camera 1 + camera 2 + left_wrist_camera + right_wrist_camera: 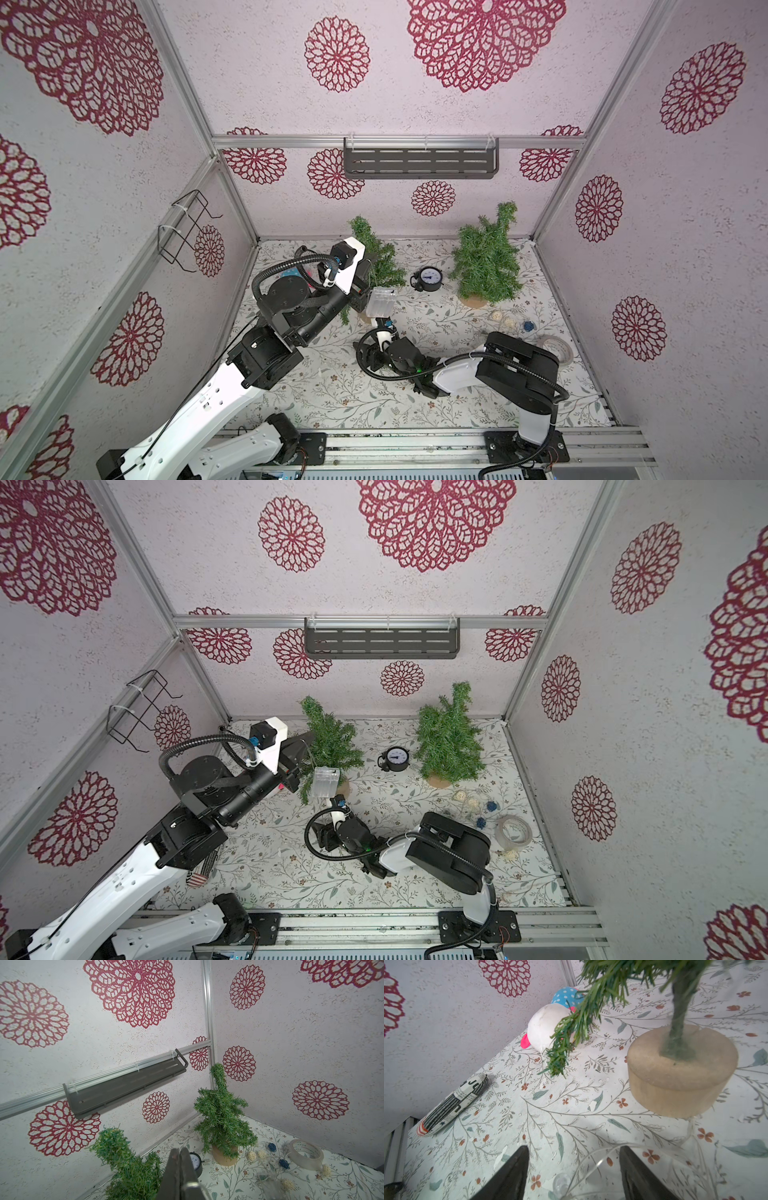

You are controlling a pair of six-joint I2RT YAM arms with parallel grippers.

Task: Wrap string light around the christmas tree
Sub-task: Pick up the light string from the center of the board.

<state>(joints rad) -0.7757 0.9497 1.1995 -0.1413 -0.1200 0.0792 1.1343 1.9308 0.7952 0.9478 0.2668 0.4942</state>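
Your left gripper (179,1150) is pinched together on the string light (560,1183)'s thin clear wire, with the boxy clear battery case (380,302) dangling below. Your right gripper (574,1147) stands apart, astride wire hanging above the table. Just beyond it, left of centre, the bristly christmas tree (328,746) stands upright, tip up, on a round wooden base (681,1068).

Table (332,399): floral-print cover, seen in both top views.
Left tree (380,266): stood on round wooden base, far side, left of centre.
Right tree (486,262): stood on similar base, far right.
Alarm clock (428,279): set between trees.
String light (496,316): cream and blue woven balls strewn near right tree's base.
Tape roll (513,832): laid flat at right edge, beside balls.
Plush toy (546,1026): placed against left wall, beyond left tree.
Newsprint pouch (452,1103): laid along left wall, nearer.
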